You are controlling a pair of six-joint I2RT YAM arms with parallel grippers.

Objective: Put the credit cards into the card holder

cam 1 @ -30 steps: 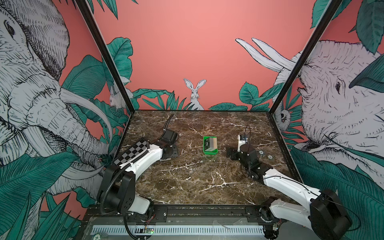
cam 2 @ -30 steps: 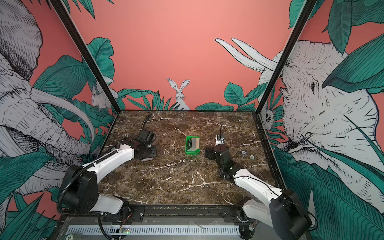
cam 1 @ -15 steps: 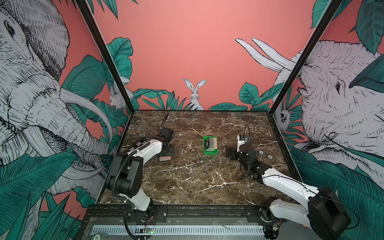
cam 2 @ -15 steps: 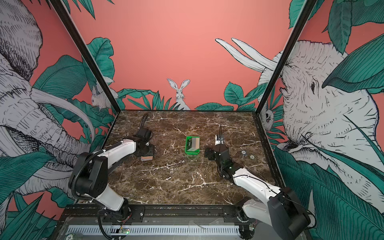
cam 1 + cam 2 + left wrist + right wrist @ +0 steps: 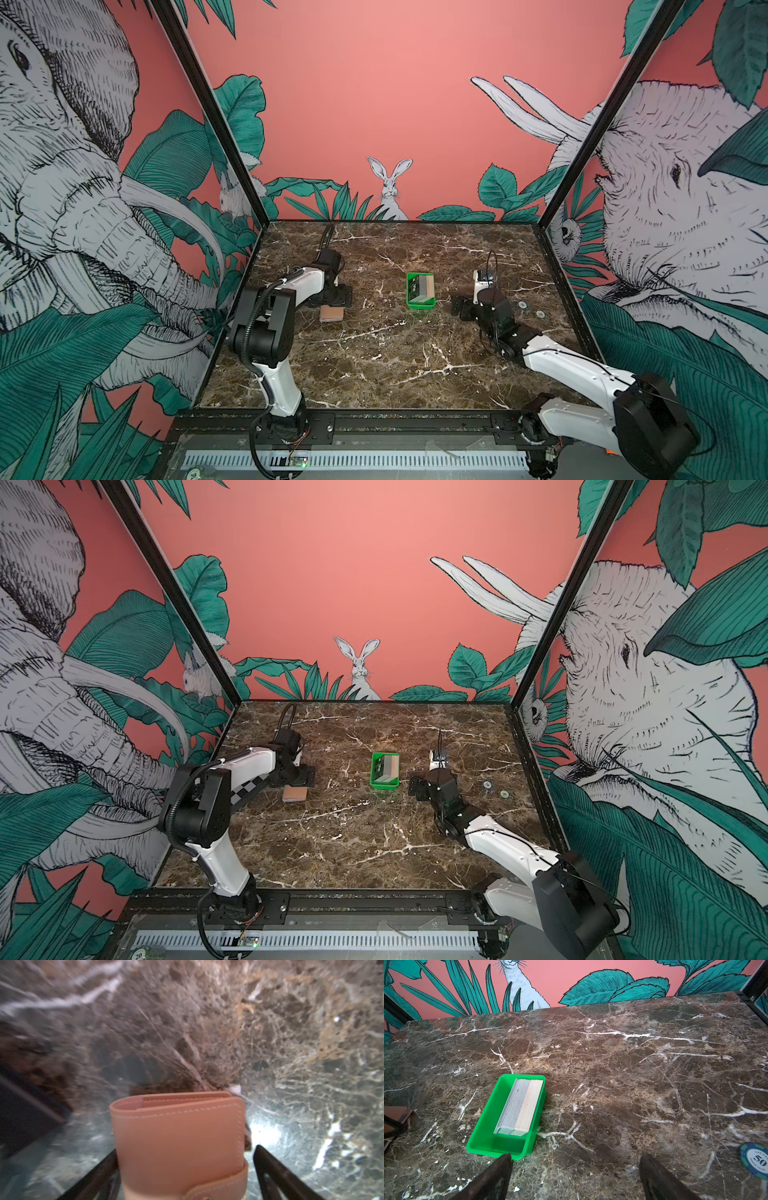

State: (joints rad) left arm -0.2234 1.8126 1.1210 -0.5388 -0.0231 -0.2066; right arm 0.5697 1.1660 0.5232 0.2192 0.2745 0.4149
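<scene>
The card holder [image 5: 331,312] [image 5: 295,793] is a tan folded wallet lying on the marble at the left. In the left wrist view the card holder [image 5: 178,1136] fills the space between my left gripper's fingers, its strap tab across the near edge. My left gripper [image 5: 334,303] [image 5: 186,1149] is open around it, with a gap showing at one finger. The credit cards [image 5: 420,288] [image 5: 519,1105] stand on edge as a stack in a green tray [image 5: 409,300] [image 5: 483,1142]. My right gripper [image 5: 461,307] [image 5: 575,1155] is open over bare marble beside the tray.
Two poker chips [image 5: 522,305] [image 5: 540,314] lie right of my right gripper; one poker chip [image 5: 758,1159] shows in the right wrist view. A checkerboard [image 5: 249,789] lies under the left arm. Walls close the table at the back and both sides.
My left gripper has opened, coming down around the card holder. The left arm's elbow has swung up and forward. The right arm has hardly moved.
</scene>
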